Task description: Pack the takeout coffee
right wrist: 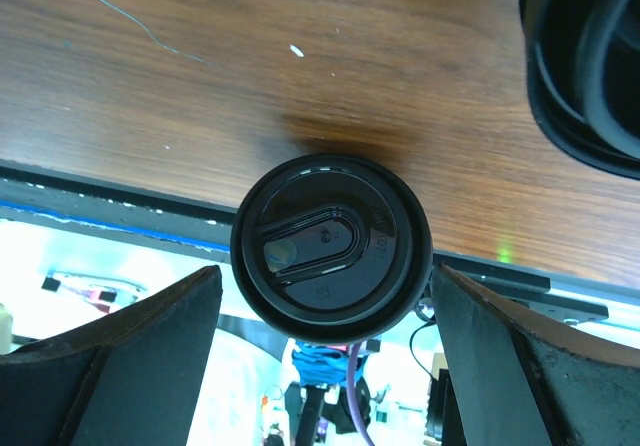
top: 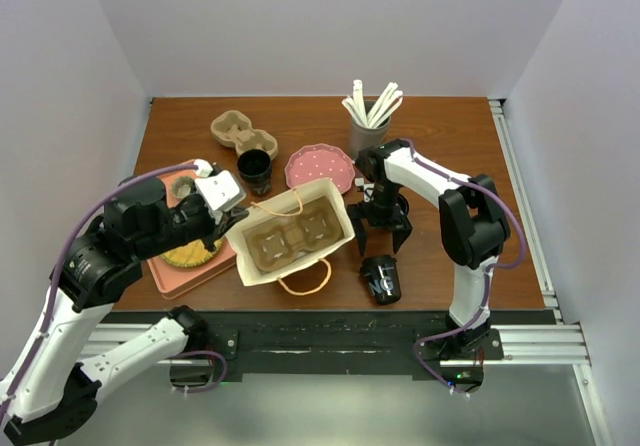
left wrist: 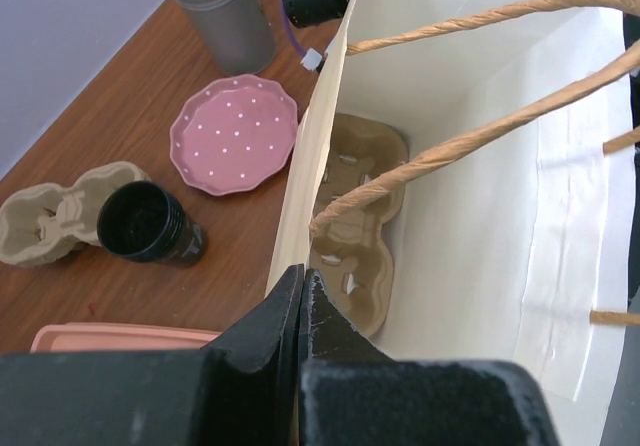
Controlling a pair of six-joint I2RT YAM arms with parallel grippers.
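Observation:
A white paper bag (top: pixel 290 234) with twine handles lies open at the table's middle, and a cardboard cup carrier (top: pixel 292 236) sits inside it. My left gripper (top: pixel 224 228) is shut on the bag's left rim, which shows in the left wrist view (left wrist: pixel 300 278) with the carrier (left wrist: pixel 355 228) beyond it. A black lidded coffee cup (top: pixel 381 278) stands near the front edge. My right gripper (top: pixel 380 234) hangs open above it. In the right wrist view the lid (right wrist: pixel 330 243) sits between the spread fingers (right wrist: pixel 120 356) without touching them.
A lidless black cup (top: pixel 254 169) and a second carrier (top: pixel 235 131) lie at the back left. A pink dotted plate (top: pixel 320 168) and a grey straw holder (top: pixel 368 126) stand behind the bag. A pink tray (top: pixel 195 271) with a pastry is at the left.

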